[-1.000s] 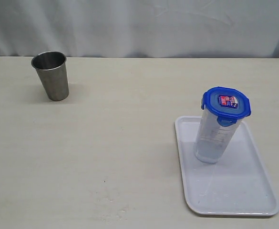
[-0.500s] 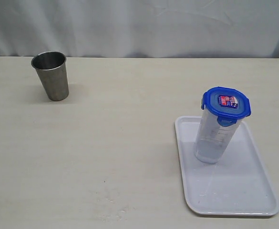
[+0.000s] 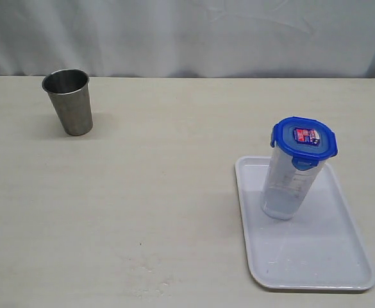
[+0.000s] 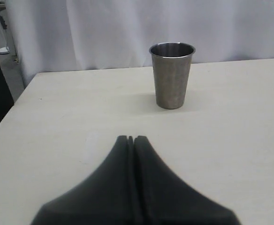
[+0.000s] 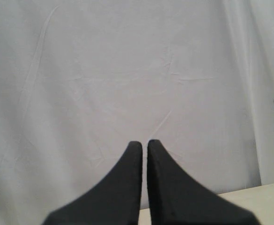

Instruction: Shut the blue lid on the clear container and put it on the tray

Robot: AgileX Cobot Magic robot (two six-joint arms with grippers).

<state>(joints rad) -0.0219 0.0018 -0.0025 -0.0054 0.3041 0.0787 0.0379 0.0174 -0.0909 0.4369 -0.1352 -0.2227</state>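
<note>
The clear container (image 3: 288,186) stands upright on the white tray (image 3: 315,256), toward the tray's far end. The blue lid (image 3: 304,139) sits on top of it, red-and-white label facing up. Neither arm shows in the exterior view. My left gripper (image 4: 131,138) is shut and empty, low over the table and pointing at a steel cup. My right gripper (image 5: 144,143) is shut and empty too, facing the white curtain; the container, lid and tray are out of both wrist views.
A steel cup (image 3: 70,101) stands at the far left of the table, also seen as the steel cup (image 4: 172,74) in the left wrist view. A white curtain (image 3: 187,35) hangs behind the table's far edge. The table's left edge (image 4: 10,112) shows in the left wrist view.
</note>
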